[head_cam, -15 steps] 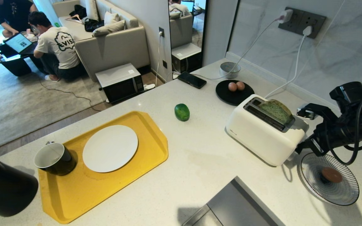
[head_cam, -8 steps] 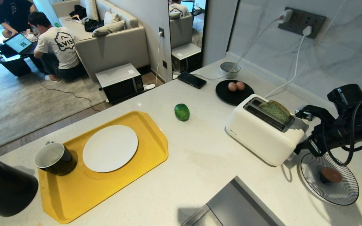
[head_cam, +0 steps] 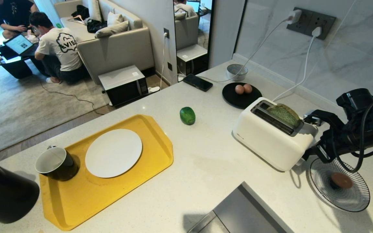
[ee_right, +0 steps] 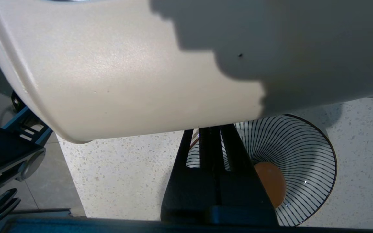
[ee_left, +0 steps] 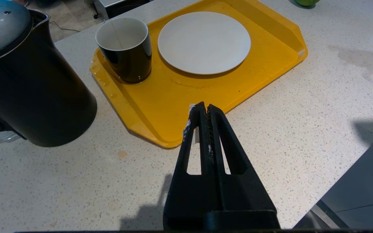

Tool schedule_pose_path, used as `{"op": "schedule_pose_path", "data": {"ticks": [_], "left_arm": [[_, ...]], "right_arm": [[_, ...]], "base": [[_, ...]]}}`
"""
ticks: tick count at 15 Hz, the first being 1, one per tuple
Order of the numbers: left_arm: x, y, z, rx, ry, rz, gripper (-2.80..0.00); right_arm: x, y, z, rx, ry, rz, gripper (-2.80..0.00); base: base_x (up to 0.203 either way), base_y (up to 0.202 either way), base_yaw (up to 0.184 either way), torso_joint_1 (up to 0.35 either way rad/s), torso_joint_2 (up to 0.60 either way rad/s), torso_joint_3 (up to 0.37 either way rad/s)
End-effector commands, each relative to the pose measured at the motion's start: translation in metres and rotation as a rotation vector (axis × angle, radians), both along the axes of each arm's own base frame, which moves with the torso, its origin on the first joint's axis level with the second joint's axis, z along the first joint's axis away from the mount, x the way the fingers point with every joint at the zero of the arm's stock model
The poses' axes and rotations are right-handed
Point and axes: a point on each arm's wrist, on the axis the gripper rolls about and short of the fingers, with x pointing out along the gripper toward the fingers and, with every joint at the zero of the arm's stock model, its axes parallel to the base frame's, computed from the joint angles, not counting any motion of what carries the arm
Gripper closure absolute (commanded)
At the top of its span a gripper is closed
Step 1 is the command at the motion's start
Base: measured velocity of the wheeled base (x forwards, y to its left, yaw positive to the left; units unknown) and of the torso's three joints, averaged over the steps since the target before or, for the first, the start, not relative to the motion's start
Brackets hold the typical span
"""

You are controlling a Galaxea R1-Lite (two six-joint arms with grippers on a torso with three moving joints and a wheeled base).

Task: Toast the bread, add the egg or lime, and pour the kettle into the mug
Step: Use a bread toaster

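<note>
Almost nothing has shifted since a second ago; only the right arm's black wrist sits slightly lower beside the glossy white two-slot toaster point(head_cam: 272, 137). Its right gripper point(ee_right: 213, 129), fingers pressed together and empty, meets the toaster's end wall, above the black-striped white bowl point(head_cam: 351, 197) holding a brown egg point(head_cam: 342, 180). A pale green bread slice point(head_cam: 285, 115) stands in the slot. The left gripper point(ee_left: 205, 108), closed, hovers short of the yellow plastic tray point(ee_left: 270, 29).

A pale green bread point(head_cam: 285, 115) sits in a cream-white toaster point(head_cam: 270, 136). The tray point(head_cam: 76, 197) is yellow, the plate point(head_cam: 113, 153) white, the kettle point(ee_left: 28, 84) matte black. A black-and-white striped bowl point(head_cam: 351, 197) holds a brown egg point(head_cam: 342, 180).
</note>
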Motion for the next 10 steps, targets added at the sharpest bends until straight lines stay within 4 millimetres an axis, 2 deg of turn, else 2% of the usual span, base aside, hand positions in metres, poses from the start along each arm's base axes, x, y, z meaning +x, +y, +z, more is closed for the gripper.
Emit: {"op": "schedule_pose_path", "data": {"ticks": [1, 10], "left_arm": [[0.0001, 0.0, 0.0002, 0.0, 0.001, 0.001, 0.0], [0.0001, 0.0, 0.0002, 0.0, 0.001, 0.001, 0.0]], "right_arm": [[-0.0007, 0.0002, -0.0024, 0.0, 0.011, 0.004, 0.0], [-0.0011, -0.0002, -0.0017, -0.001, 0.008, 0.004, 0.0]], "base": [[0.0, 0.0, 0.0, 0.0, 0.0, 0.0], [0.0, 0.0, 0.0, 0.0, 0.0, 0.0]]}}
